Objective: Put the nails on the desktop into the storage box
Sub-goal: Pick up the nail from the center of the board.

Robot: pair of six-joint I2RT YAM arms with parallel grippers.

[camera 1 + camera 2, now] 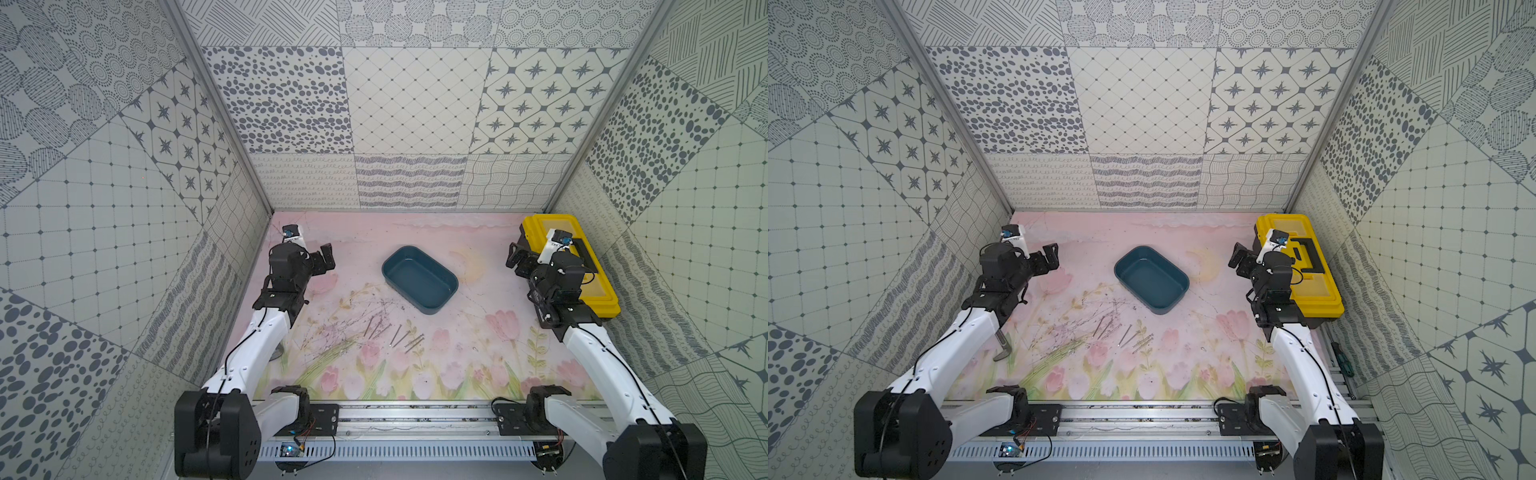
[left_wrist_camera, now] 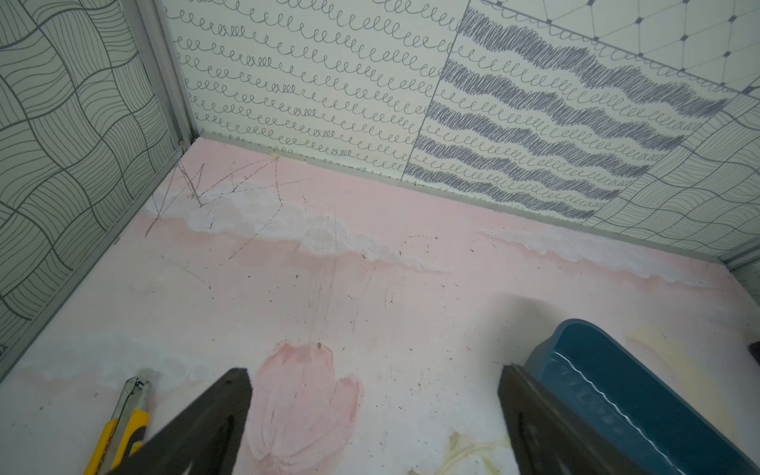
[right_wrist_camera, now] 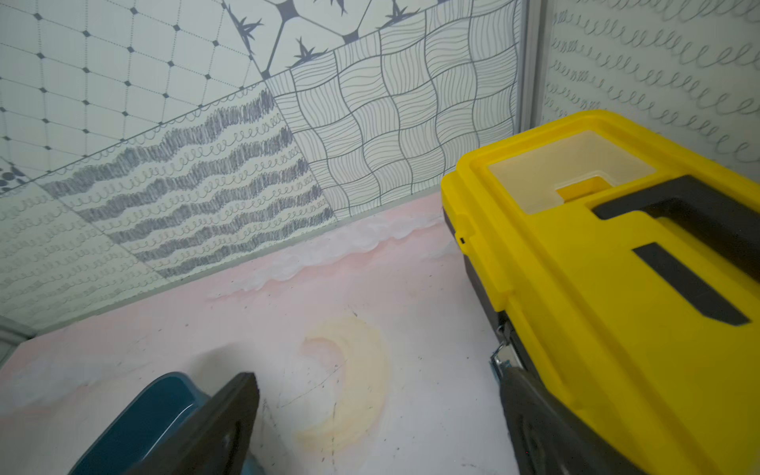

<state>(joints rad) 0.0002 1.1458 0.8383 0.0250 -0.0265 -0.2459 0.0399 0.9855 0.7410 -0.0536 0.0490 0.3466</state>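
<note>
Closest to the lens, the mounting rail (image 1: 415, 415) carries both arms, and neither touches any of the task's things. On the bench (image 1: 478, 361) the nails (image 1: 396, 336), about seven as far as I can count, lie loose in a scattered cluster between the rail and the storage box (image 1: 419, 279), near it but apart. The box floor shows bare in both top views, so nothing is stowed and, by my reading, the whole job is left to do. Left claw (image 2: 374, 372) and right claw (image 3: 380, 375) stand wide open and empty on either side of the box, well apart from the nails.
</note>
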